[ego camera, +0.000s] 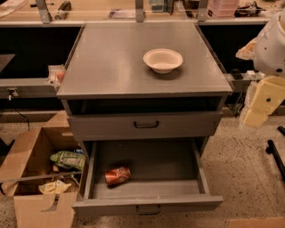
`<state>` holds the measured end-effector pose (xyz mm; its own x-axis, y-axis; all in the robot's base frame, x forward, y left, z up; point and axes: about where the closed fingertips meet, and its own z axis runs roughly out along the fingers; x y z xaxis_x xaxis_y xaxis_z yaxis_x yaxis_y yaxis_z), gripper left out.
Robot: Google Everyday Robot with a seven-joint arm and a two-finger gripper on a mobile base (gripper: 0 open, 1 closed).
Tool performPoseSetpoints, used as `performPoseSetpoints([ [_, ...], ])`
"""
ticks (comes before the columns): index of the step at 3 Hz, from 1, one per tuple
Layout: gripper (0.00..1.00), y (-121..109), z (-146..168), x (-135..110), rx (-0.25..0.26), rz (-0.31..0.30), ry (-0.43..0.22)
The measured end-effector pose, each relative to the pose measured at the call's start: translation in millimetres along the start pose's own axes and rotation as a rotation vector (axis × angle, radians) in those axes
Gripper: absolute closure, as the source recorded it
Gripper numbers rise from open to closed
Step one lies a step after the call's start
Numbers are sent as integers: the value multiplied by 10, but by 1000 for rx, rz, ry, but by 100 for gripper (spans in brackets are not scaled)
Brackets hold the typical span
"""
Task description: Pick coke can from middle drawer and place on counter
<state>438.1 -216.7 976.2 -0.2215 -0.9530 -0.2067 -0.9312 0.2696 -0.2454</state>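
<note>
The coke can [117, 175], red-orange, lies on its side on the floor of the open middle drawer [147, 200], near its front left. The drawer is pulled well out, with its dark handle at the front. The counter [111, 67] is the grey top of the cabinet. My gripper [254, 83] hangs at the right edge of the view on the white and cream arm [265, 95]. It is right of the cabinet, far from the can and above the floor.
A white bowl [163, 59] stands on the counter just right of the middle. A shut drawer [146, 125] sits above the open one. An open cardboard box [40, 178] with a green snack bag [67, 159] stands left of the drawer. A tan cluttered bench [133, 9] runs behind.
</note>
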Motion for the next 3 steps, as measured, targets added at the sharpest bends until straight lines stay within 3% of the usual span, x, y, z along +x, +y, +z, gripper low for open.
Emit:
performPoseSetpoints([
  [1, 0, 0, 1, -1, 0, 0, 0],
  [2, 0, 122, 276, -134, -18, -41, -15],
  [3, 0, 399, 855, -111, -63, -86, -72],
])
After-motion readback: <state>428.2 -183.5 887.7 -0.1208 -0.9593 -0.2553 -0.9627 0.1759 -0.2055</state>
